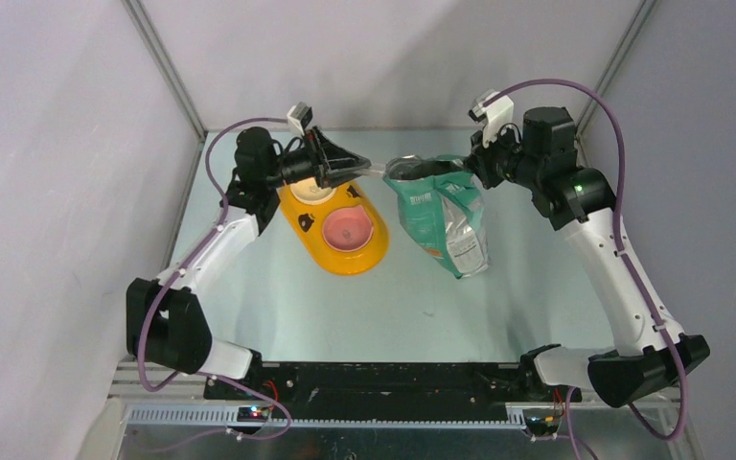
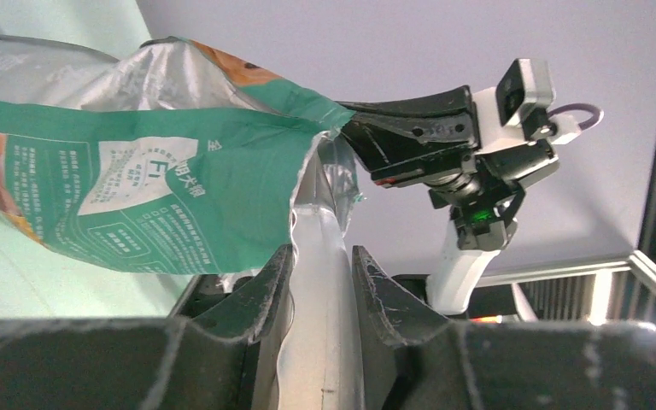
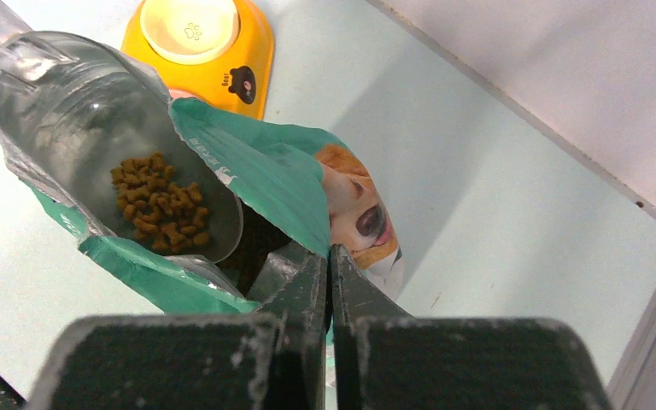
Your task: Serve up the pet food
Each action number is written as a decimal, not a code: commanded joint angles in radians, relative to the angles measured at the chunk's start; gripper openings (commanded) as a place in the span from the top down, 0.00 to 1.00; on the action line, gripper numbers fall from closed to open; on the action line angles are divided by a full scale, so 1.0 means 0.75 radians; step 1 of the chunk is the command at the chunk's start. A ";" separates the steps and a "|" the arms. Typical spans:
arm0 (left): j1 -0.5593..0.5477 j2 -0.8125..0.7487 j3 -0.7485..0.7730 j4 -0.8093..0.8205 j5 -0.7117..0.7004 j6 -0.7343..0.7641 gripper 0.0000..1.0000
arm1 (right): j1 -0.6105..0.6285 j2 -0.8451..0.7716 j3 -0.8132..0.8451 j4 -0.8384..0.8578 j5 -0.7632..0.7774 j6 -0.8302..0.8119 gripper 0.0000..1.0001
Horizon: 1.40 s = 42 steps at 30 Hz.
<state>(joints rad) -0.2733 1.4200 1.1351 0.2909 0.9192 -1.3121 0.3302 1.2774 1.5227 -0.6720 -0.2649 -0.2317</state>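
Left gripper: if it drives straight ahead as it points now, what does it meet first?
The left gripper, shut on the scoop, would first push into the pouch mouth. The right gripper pinching its rim lies beyond, depth unclear.

1 pouch (image 1: 441,216), 1 scoop (image 3: 77,111), 1 feeder (image 1: 299,228), 2 claws (image 2: 320,260) (image 3: 330,256)

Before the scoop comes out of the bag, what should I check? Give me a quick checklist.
1. Scoop grip: left pincer shut on the handle of the scoop: ok.
2. Load: kibble lies in the scoop, a small heap: ok.
3. Bag hold: right pincer pinches the edge of the pouch, mouth open: ok.
4. Scoop free of the pouch: not ok, it sits inside the mouth.
5. Target: pink bowl of the feeder uncovered: ok.
6. Scoop level enough to carry: cannot tell.
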 commanded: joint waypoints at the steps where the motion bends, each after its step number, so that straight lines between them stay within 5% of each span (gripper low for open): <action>1: 0.101 -0.012 0.009 0.082 -0.103 -0.136 1.00 | -0.076 -0.041 0.150 0.063 0.228 -0.100 1.00; 10: -0.045 0.070 -0.199 0.394 -0.152 -0.411 1.00 | -0.088 -0.018 0.204 0.060 0.254 -0.071 1.00; 20: 0.023 0.100 -0.159 0.396 -0.113 -0.574 1.00 | -0.107 -0.035 0.219 0.044 0.261 -0.086 1.00; 32: 0.067 0.089 0.076 0.264 -0.139 -0.480 1.00 | -0.106 -0.046 0.210 0.051 0.225 -0.047 1.00; 42: 0.089 0.080 0.071 0.200 -0.105 -0.453 1.00 | -0.103 -0.049 0.210 0.053 0.225 -0.045 1.00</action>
<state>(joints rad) -0.2153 1.5002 1.1751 0.4294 0.8207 -1.6810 0.2584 1.3067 1.6077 -0.7273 -0.1326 -0.2554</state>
